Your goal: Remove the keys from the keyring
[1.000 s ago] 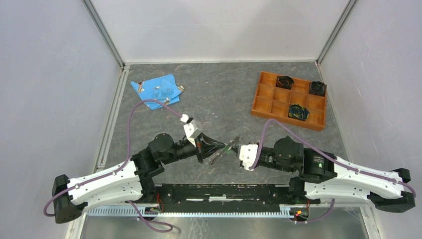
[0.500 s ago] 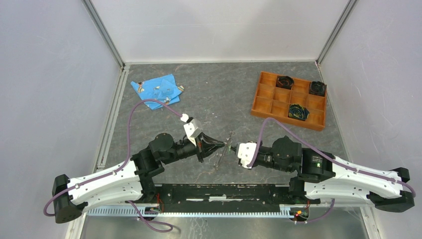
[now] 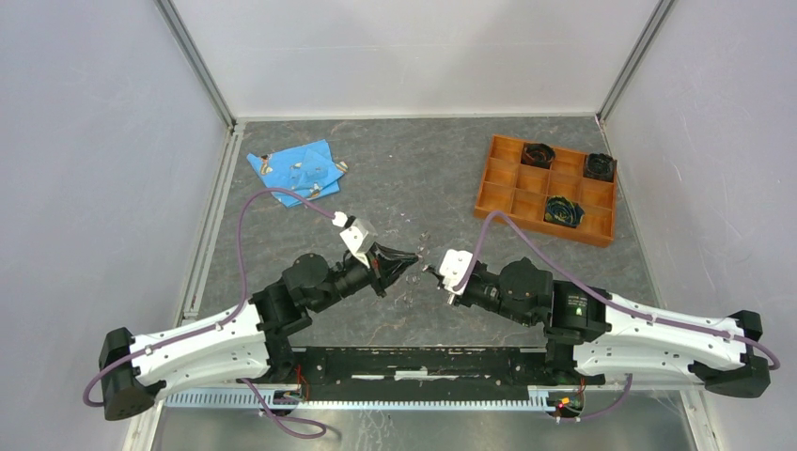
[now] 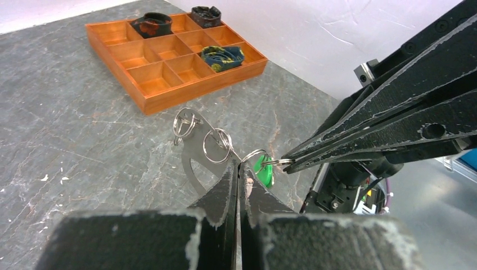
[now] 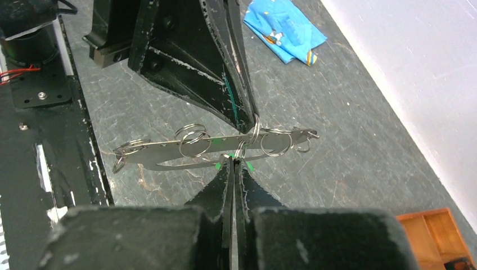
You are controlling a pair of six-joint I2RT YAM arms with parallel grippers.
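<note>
The left claw [image 4: 237,179] is pinched tight on the flat keyring [image 4: 193,151], held above mid-worktop. The right claw [image 5: 232,169], also closed, nips a small split ring [image 4: 264,160] beside the green-headed key [image 4: 263,172]. Both arms reach inward and meet. An orange tray [image 3: 540,226] sits near the far right corner and a blue cloth [image 3: 293,169] far left. Other keys are indistinct.
</note>
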